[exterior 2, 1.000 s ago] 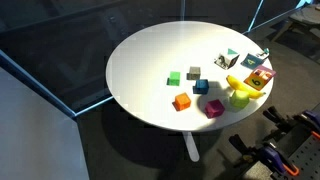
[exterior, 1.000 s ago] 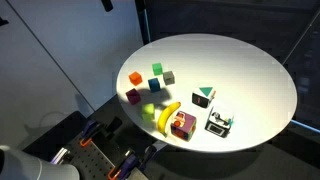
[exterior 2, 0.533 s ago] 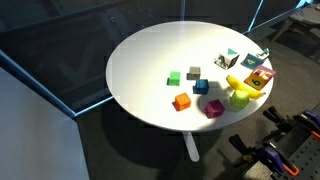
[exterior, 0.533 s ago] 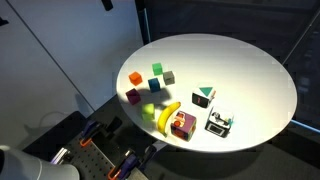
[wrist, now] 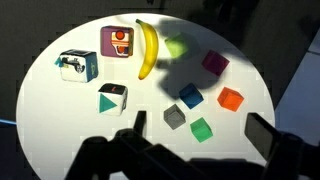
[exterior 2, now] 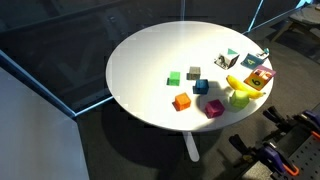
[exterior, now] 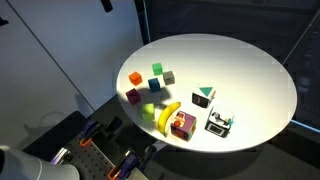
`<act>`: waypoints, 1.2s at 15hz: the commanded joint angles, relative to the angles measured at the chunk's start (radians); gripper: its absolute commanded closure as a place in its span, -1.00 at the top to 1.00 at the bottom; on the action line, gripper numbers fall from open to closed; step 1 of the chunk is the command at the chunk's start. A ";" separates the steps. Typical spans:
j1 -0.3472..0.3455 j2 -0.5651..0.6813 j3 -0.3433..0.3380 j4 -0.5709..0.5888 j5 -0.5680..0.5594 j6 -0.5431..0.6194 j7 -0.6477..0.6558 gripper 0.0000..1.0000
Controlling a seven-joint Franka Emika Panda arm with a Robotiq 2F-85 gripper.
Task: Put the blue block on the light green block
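The blue block (wrist: 190, 96) (exterior: 154, 84) (exterior 2: 201, 86) lies on the round white table (exterior: 240, 70) among other small cubes. The light green block (wrist: 177, 47) (exterior: 150, 110) (exterior 2: 241, 98) sits close to the yellow banana (wrist: 147, 48), partly in shadow in the wrist view. My gripper (wrist: 200, 124) hangs high above the table, open, with nothing between its fingers (wrist: 262, 135). In the wrist view the blue block is just beyond the fingertips, and the light green block lies farther off, toward the table's far side. In one exterior view the fingertips just show at the top edge; in the other the gripper is out of frame.
Around the blue block lie an orange cube (wrist: 231, 98), a magenta cube (wrist: 214, 63), a grey cube (wrist: 175, 118) and a darker green cube (wrist: 201, 130). A patterned cube (wrist: 119, 42), a teal-triangle block (wrist: 111, 98) and a small white box (wrist: 77, 66) sit beyond the banana.
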 commanded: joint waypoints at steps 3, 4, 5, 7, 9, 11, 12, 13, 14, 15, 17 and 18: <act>0.036 0.076 -0.019 0.048 0.096 0.032 -0.038 1.00; 0.039 0.093 -0.020 0.051 0.115 0.050 -0.042 1.00; 0.042 0.113 -0.021 0.051 0.132 0.072 -0.044 1.00; 0.041 0.155 -0.015 0.048 0.151 0.119 -0.044 1.00; 0.035 0.199 -0.002 0.039 0.145 0.174 -0.033 1.00; 0.031 0.248 0.010 0.035 0.135 0.221 -0.021 1.00; 0.030 0.270 0.015 0.033 0.131 0.241 -0.015 1.00; 0.028 0.292 0.022 0.027 0.126 0.269 -0.007 1.00; 0.027 0.313 0.029 0.022 0.121 0.293 -0.003 1.00; 0.027 0.333 0.036 0.021 0.117 0.309 0.004 1.00; 0.025 0.376 0.053 0.017 0.102 0.336 0.025 1.00; 0.023 0.397 0.062 0.016 0.088 0.347 0.043 1.00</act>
